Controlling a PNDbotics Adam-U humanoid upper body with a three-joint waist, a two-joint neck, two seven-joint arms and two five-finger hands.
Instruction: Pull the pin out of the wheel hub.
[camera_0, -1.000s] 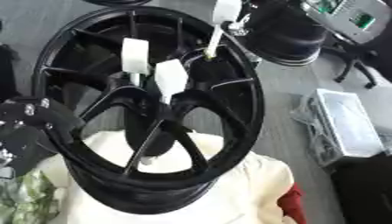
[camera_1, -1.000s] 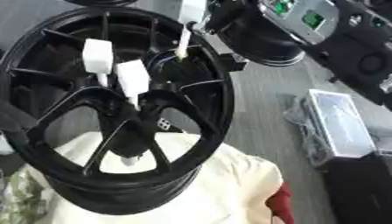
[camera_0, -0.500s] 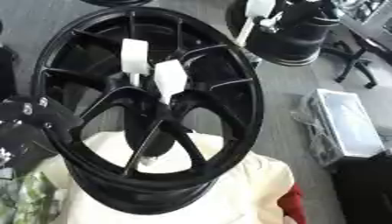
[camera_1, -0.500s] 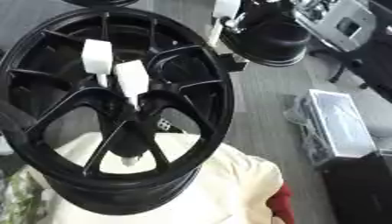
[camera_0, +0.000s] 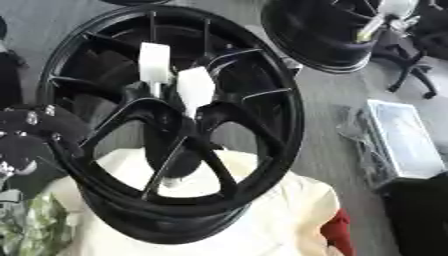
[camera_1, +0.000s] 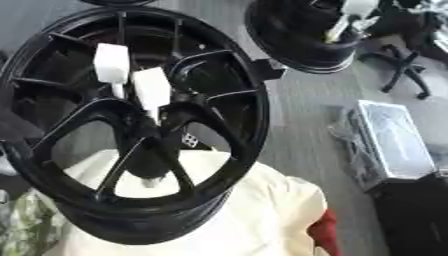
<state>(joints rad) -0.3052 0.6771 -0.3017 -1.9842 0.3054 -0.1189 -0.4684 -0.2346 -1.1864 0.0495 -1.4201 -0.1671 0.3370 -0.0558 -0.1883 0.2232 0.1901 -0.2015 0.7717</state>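
Note:
A black spoked wheel (camera_0: 262, 107) leans tilted on a cream cloth (camera_0: 280, 210). Two white-handled pins (camera_0: 194, 89) stand side by side in its hub (camera_0: 171, 125). A third pin (camera_1: 339, 27), white handle and silver shaft, is up at the top right, clear of the wheel, with my right hand (camera_0: 418, 20) shut on it; the hand is dark and blurred at the picture's edge. At the wheel's left rim sits my left hand (camera_0: 35, 137), black with silver screws and touching the rim; its grip is hidden.
A second black wheel (camera_0: 315, 37) lies behind at the top right, beside an office chair base (camera_0: 411, 75). A grey wrapped case (camera_0: 402, 145) lies on the floor to the right. A red thing (camera_0: 337, 232) and green patterned fabric (camera_0: 35, 225) sit at the bottom.
My right hand has carried the third pin up and to the right, away from the wheel's upper rim. The two pins in the hub stay put. The camera has shifted slightly.

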